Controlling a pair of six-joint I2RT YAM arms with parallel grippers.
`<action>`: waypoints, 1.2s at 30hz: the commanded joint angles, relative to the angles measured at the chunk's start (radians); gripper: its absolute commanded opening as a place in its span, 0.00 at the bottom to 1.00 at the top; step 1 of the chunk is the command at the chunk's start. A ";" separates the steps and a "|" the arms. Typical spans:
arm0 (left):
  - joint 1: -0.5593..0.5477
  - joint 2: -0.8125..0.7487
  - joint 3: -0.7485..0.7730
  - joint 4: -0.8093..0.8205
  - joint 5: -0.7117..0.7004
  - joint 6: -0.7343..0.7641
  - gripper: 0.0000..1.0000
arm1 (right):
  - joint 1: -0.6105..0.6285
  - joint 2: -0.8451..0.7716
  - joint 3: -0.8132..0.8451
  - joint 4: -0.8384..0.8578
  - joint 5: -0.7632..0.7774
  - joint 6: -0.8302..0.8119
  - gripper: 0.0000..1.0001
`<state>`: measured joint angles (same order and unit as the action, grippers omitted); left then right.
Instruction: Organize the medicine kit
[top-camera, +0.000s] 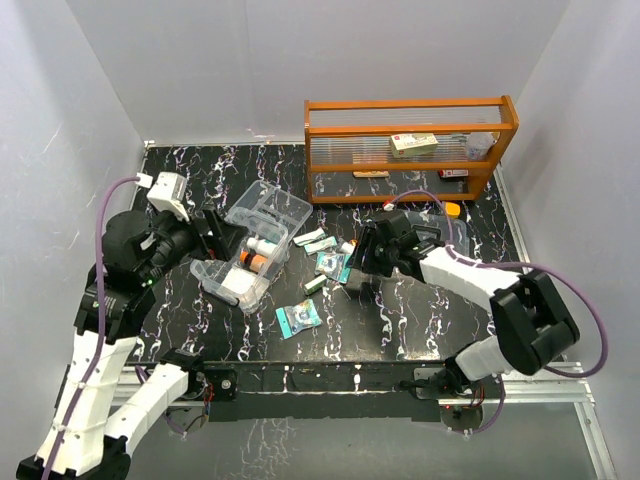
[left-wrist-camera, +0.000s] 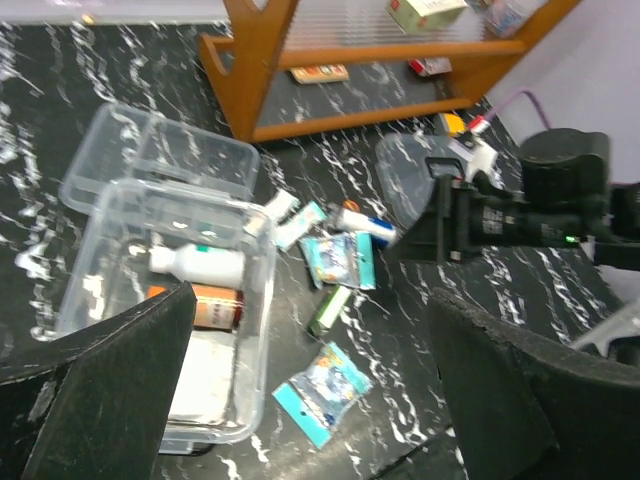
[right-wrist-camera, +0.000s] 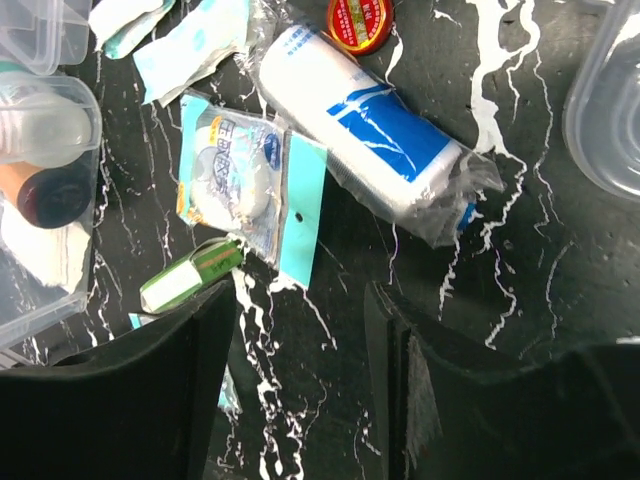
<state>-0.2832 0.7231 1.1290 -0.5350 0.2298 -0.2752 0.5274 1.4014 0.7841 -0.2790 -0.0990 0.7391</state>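
The clear medicine kit box (top-camera: 228, 290) stands left of centre and holds a white bottle (left-wrist-camera: 200, 265) and an orange bottle (left-wrist-camera: 205, 305). Its clear insert tray (top-camera: 268, 208) lies just behind it. The clear lid (left-wrist-camera: 410, 185) lies by the right arm. Between them lie a teal packet (right-wrist-camera: 240, 185), a small green box (right-wrist-camera: 190, 280), a blue-white wrapped roll (right-wrist-camera: 360, 130), a red tin (right-wrist-camera: 360, 18) and white sachets (top-camera: 315, 240). Another teal packet (top-camera: 298, 317) lies nearer the front. My left gripper (top-camera: 212, 235) is open and empty by the box's left side. My right gripper (top-camera: 355, 265) is open and empty, low beside the middle teal packet.
An orange wooden rack (top-camera: 410, 145) with a ribbed clear panel stands at the back right, with a small box on its shelf. An orange-capped item (top-camera: 452, 208) lies in front of it. White walls close in the black marbled table (top-camera: 400, 320).
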 joint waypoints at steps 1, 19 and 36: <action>0.002 0.023 -0.037 0.007 0.123 -0.109 0.98 | 0.011 0.059 -0.013 0.196 -0.005 0.026 0.51; 0.002 0.032 -0.108 0.107 0.236 -0.188 0.99 | 0.042 0.264 -0.006 0.437 0.043 0.032 0.07; 0.001 0.098 -0.161 0.227 0.418 -0.317 0.96 | 0.041 -0.077 0.196 0.109 -0.214 -0.278 0.00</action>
<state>-0.2832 0.8246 0.9905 -0.4061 0.5358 -0.5549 0.5629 1.3884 0.8726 -0.0570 -0.1768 0.6079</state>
